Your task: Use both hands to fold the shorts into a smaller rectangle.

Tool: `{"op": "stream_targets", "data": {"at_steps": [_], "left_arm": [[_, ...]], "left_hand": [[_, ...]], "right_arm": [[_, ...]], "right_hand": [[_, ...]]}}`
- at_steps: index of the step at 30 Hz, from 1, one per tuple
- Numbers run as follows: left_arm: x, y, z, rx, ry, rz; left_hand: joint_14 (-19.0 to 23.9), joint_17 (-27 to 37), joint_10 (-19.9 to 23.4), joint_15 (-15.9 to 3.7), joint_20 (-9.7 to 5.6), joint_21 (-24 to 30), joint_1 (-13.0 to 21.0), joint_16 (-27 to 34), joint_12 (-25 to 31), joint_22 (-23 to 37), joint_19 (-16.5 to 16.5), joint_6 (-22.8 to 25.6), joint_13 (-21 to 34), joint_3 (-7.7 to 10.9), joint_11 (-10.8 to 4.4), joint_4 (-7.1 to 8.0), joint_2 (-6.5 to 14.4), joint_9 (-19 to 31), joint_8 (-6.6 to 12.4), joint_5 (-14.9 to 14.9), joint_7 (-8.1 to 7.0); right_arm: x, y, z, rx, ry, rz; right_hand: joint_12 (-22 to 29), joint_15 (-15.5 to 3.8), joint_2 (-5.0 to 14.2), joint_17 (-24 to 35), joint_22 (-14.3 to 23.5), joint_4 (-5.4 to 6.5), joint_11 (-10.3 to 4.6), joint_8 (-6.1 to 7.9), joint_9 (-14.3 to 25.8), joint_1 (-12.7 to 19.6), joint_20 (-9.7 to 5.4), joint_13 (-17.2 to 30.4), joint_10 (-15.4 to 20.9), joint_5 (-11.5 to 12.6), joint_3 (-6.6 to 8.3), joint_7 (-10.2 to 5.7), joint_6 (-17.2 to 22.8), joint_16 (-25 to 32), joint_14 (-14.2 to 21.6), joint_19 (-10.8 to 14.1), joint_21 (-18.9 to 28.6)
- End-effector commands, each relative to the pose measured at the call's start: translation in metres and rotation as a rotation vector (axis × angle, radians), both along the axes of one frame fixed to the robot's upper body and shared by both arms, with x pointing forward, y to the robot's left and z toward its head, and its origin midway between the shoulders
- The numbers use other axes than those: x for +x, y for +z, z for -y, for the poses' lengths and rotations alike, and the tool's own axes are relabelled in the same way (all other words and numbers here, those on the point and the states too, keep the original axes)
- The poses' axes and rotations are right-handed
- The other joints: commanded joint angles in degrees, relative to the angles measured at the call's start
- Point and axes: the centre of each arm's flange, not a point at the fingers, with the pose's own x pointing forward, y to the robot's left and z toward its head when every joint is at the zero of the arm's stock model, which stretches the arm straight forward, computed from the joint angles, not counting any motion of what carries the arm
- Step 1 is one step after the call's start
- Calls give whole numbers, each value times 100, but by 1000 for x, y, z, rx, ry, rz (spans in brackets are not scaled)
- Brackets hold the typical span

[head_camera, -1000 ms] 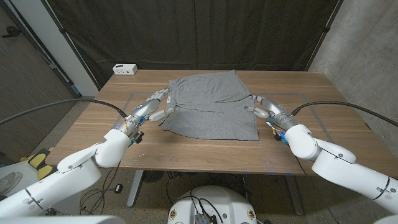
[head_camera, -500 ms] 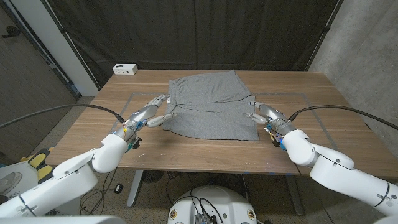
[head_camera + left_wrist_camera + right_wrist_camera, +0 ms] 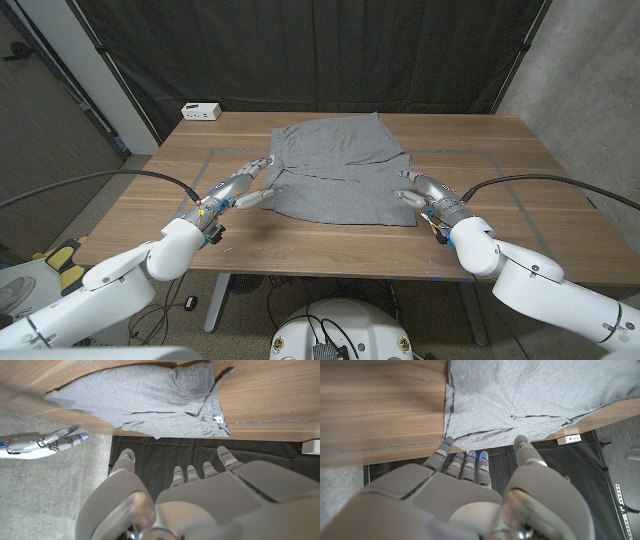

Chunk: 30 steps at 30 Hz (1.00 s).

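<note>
Hands, left [image 3: 243, 186] and right [image 3: 421, 190], fingers apart and empty, hover by the side edges of the shorts [image 3: 340, 170].

Support surface: rectangular wooden table [image 3: 520, 160] with medium-brown plank grain; faint pale tape lines mark a rectangle on its top.

Grey fabric shorts [image 3: 342, 170] lie spread flat on the table, at its middle and reaching toward the far edge. The cloth lies in two overlapping layers: a smaller upper panel on the far side, a wider panel on the near side. The waistband with a small white tag shows in the left wrist view [image 3: 218, 419].

Small white rectangular box [image 3: 201, 111] sits at the table's far left corner, well apart from the shorts.
</note>
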Motion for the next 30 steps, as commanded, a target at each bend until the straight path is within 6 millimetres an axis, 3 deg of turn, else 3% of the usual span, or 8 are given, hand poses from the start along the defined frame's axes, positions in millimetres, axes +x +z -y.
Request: {"op": "stream_targets", "data": {"at_steps": [1,8,13,30], "left_arm": [[2,-4,-2,41,32,-32],[3,-4,-1,87,63,-42],[4,-5,0,125,90,-43],[11,-5,8,274,200,-13]], "left_hand": [[-755,16,-27,4,-22,-20,222,9,-8,9,-466,128,33,52,54,-140,-2,28,68,-19,-27],[-645,12,94,13,-12,20,514,31,8,-4,-230,366,32,131,23,-253,5,28,128,-21,-35],[-547,10,169,56,-14,54,754,42,12,-12,-38,546,30,189,92,-296,-2,27,164,-16,-61],[-188,4,511,128,-64,29,1695,60,47,-50,354,1099,24,401,60,-338,-55,33,242,27,2]], "right_arm": [[-5,-14,-6,-21,-30,-22],[-7,-20,-10,-69,-63,-20],[-8,-27,-12,-102,-86,-27],[-15,-35,-16,-190,-156,-34]], "right_hand": [[-4,-11,-43,17,18,-39,-56,53,9,194,17,31,66,4,72,3,129,-4,56,77,19],[-18,-21,-157,14,19,-66,-59,80,11,528,65,31,106,17,140,34,231,2,173,222,36],[-15,-18,-277,14,19,-78,-75,117,13,825,67,31,175,40,192,36,354,4,265,346,48],[-36,-109,-655,20,24,-79,-202,203,18,1764,13,34,298,141,317,-72,690,-18,413,569,37]]}}
